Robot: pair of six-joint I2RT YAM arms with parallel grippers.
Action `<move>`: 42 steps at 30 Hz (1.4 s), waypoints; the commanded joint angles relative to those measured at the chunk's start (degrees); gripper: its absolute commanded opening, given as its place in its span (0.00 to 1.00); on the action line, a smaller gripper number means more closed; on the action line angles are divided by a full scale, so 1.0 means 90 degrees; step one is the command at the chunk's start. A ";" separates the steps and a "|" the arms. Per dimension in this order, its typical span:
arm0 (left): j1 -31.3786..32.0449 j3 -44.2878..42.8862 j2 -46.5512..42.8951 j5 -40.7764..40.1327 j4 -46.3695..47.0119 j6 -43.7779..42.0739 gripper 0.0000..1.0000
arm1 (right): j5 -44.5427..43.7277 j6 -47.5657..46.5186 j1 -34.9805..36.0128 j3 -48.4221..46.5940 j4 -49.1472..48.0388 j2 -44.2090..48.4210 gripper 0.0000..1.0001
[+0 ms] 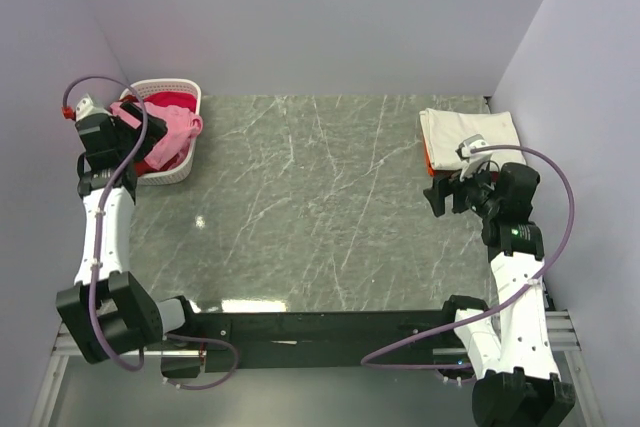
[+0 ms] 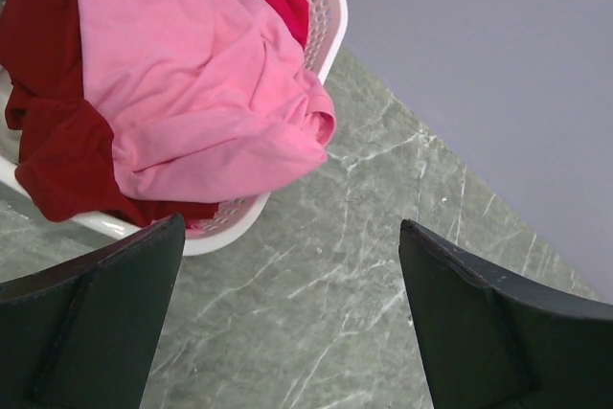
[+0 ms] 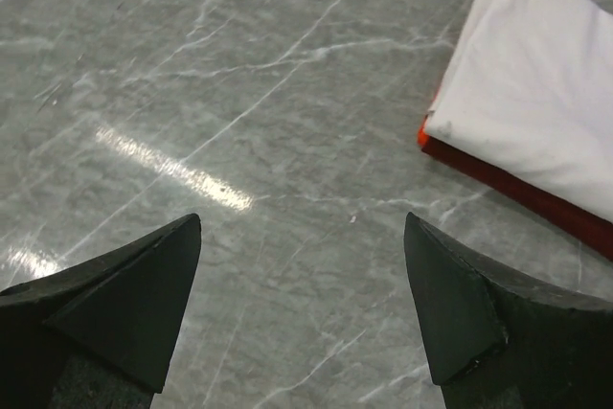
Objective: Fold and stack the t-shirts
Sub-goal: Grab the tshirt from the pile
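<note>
Orange-red shirt (image 3: pixel 498 179) mostly under cream-white shirt (image 3: pixel 536 93), seemingly.

Setting: robot lab cell. Evidence: plain lilac partition walls (image 1: pixel 300 17) box my marbled grey-green table (image 1: pixel 300 197) at 9, 12 and 3 o'clock; my left arm (image 1: pixel 100 232) and right arm (image 1: pixel 515 282) bolted to a black rail (image 1: pixel 320 325) at 6 o'clock; purple cable (image 1: pixel 571 207) looping loose.

Your table (image 1: pixel 300 197): polished grey-green marble look, glossy.
Your basket (image 2: pixel 328 2): white perforated plastic, smooth.
Pink t-shirt (image 2: pixel 192 93): soft matt cloth.
</note>
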State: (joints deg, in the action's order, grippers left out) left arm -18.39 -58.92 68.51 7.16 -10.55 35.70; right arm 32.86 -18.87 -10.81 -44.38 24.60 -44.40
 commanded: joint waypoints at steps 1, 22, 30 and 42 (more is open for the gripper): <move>-0.0114 -0.0455 0.0307 -0.0003 0.0332 0.0105 0.99 | 0.0528 -0.0481 -0.0020 -0.0352 0.0235 -0.0017 0.92; 0.0354 -0.3073 0.3784 0.0709 -0.1250 -0.1036 0.59 | 0.0587 -0.0608 -0.0020 -0.0401 0.0382 -0.0252 0.94; 0.0539 -0.3482 0.4115 0.0124 -0.1981 -0.1906 0.58 | 0.0577 -0.0598 -0.0029 -0.0352 0.0323 -0.0233 0.94; 0.0764 -0.4223 0.3990 -0.0317 -0.2237 -0.1897 0.00 | 0.0548 -0.0520 -0.0029 -0.0323 0.0255 -0.0106 0.95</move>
State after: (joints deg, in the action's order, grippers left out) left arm -11.75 -91.07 108.09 5.04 -31.48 18.76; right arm 37.15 -23.68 -10.81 -45.01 28.49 -46.35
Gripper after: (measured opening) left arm 0.022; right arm 0.946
